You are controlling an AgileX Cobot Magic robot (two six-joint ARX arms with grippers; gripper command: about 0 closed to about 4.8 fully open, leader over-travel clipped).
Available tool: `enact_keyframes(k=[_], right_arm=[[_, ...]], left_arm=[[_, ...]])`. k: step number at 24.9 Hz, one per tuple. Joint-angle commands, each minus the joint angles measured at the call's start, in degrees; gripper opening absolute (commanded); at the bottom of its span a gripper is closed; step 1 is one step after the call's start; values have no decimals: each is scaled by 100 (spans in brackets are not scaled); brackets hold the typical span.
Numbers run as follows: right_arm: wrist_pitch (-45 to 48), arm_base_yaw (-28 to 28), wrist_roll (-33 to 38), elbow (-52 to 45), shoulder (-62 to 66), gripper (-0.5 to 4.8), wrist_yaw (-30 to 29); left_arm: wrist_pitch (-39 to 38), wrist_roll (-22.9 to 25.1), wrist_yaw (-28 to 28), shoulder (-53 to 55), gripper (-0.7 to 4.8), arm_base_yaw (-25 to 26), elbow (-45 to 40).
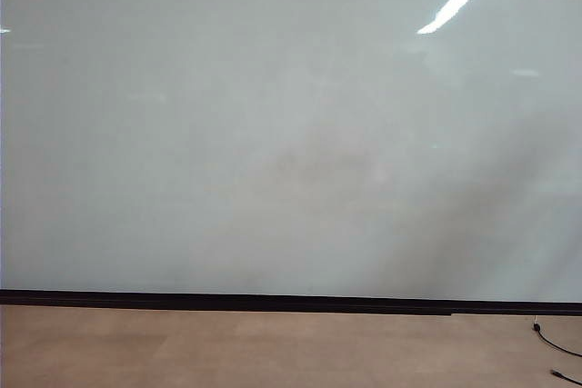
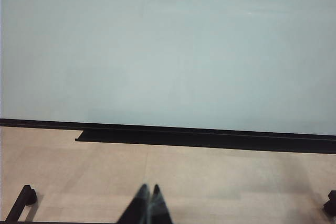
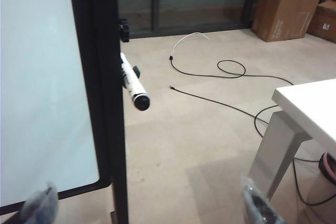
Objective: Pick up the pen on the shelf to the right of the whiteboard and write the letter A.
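Filling most of the exterior view, the whiteboard [image 1: 273, 134] stands blank above its thin black bottom edge, with tan floor [image 1: 227, 352] below it and neither arm showing there. Beside the board's black side frame [image 3: 102, 87], the pen [image 3: 132, 85] sits in a small black holder on that frame, capped end out, while the right gripper [image 3: 149, 205] hangs apart from it with jaws spread wide. Well above the floor, the left gripper [image 2: 147, 205] faces the board, jaws pressed together.
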Motion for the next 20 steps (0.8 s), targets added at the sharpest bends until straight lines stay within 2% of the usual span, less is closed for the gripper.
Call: enact_keyframes(k=[1,8,14,20], right_arm=[[896,-205,-138,15,350,473,-334],[3329,-610,-138,20,2168,472,-1189],[4968,-925,-48,26,3320,472,-1801],[5086,-975,-59,116,3816,462,-1945]], left_arm=[[42,26,2,2,-5,0,13],[44,26,2,2,-4,0,13],[44,24,2,2,-5,0,13],[44,26,2,2,-4,0,13]])
